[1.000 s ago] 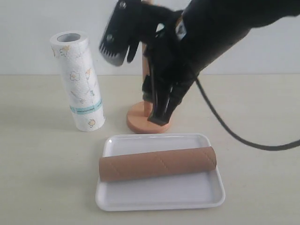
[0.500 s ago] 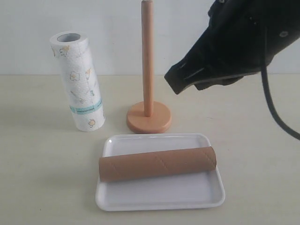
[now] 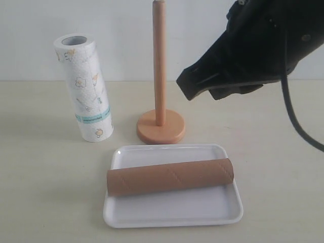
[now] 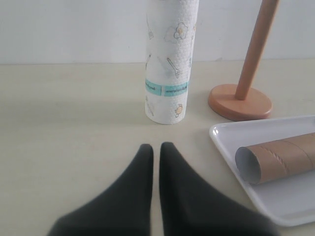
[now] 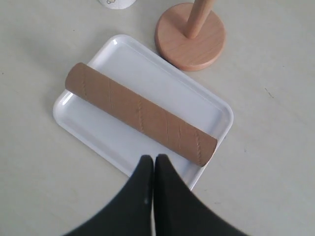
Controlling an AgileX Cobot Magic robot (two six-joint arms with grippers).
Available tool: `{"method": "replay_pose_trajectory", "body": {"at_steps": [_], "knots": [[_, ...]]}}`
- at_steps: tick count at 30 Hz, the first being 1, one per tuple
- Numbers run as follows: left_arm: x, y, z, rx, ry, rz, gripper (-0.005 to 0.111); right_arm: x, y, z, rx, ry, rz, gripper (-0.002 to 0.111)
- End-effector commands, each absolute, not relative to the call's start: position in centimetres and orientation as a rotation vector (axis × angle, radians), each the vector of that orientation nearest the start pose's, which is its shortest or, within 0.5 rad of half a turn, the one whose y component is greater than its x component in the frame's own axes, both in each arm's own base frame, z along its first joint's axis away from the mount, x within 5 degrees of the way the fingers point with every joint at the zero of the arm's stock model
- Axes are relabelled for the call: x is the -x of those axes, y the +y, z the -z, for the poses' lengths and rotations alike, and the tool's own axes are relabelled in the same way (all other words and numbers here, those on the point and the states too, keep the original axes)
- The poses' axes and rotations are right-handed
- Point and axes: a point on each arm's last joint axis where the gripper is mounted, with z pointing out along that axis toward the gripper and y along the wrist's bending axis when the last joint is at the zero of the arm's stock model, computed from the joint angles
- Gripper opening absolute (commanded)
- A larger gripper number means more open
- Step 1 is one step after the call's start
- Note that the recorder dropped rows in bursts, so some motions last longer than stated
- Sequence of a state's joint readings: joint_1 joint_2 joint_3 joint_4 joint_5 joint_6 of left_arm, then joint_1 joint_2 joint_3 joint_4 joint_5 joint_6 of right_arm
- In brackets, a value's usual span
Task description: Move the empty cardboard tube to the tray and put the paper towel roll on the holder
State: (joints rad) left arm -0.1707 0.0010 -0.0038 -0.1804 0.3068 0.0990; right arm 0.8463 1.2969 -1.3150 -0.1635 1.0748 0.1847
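The empty cardboard tube (image 3: pixel 169 177) lies lengthwise across the white tray (image 3: pixel 172 210), also seen as tube (image 5: pixel 140 113) on tray (image 5: pixel 93 123). The paper towel roll (image 3: pixel 83 88) stands upright on the table, left of the holder (image 3: pixel 159 66), whose rod is bare. My right gripper (image 3: pixel 186 86) hovers high to the right of the holder; in its wrist view the right gripper (image 5: pixel 154 158) is shut and empty above the tray's edge. My left gripper (image 4: pixel 156 147) is shut, empty, low over the table, pointing at the roll (image 4: pixel 170 64); it is outside the exterior view.
A pale wall runs behind the table. A black cable (image 3: pixel 298 126) hangs from the right arm. The holder's disc base (image 4: pixel 239 102) sits just behind the tray (image 4: pixel 280 204), with the tube's open end (image 4: pixel 248 164) toward the left gripper.
The right arm has drawn away from the holder, rising up and to the right and uncovering the rod. Tube, tray and roll have stayed put.
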Motion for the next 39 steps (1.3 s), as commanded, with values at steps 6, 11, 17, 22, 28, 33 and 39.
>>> {"method": "replay_pose_trajectory", "body": {"at_steps": [6, 11, 17, 22, 28, 33, 39], "knots": [[-5.3, -1.4, -18.6, -0.125, 1.785, 0.227, 0.004, -17.9, 18.3, -38.1, 0.828, 2.317, -0.251, 0.000], [-5.3, -1.4, -18.6, -0.125, 1.785, 0.227, 0.004, -17.3, 17.8, -36.5, 0.826, 2.209, -0.306, 0.000], [-5.3, -1.4, -18.6, -0.125, 1.785, 0.227, 0.004, -17.0, 12.9, -31.3, 0.568, 2.189, -0.392, 0.000], [-5.3, -1.4, -18.6, -0.125, 1.787, 0.228, 0.004, -14.6, 6.6, -27.3, 0.193, 2.131, -0.403, 0.000], [-5.3, -1.4, -18.6, -0.125, 1.787, 0.228, 0.004, -9.5, 2.8, -24.7, 0.037, 1.875, -0.369, 0.000], [-5.3, -1.4, -18.6, -0.125, 1.787, 0.228, 0.004, -7.2, 1.6, -22.2, -0.024, 1.743, -0.341, 0.000], [-5.3, -1.4, -18.6, -0.125, 1.783, 0.227, 0.004, -5.8, 1.1, -20.9, -0.047, 1.550, -0.341, 0.000]]}}
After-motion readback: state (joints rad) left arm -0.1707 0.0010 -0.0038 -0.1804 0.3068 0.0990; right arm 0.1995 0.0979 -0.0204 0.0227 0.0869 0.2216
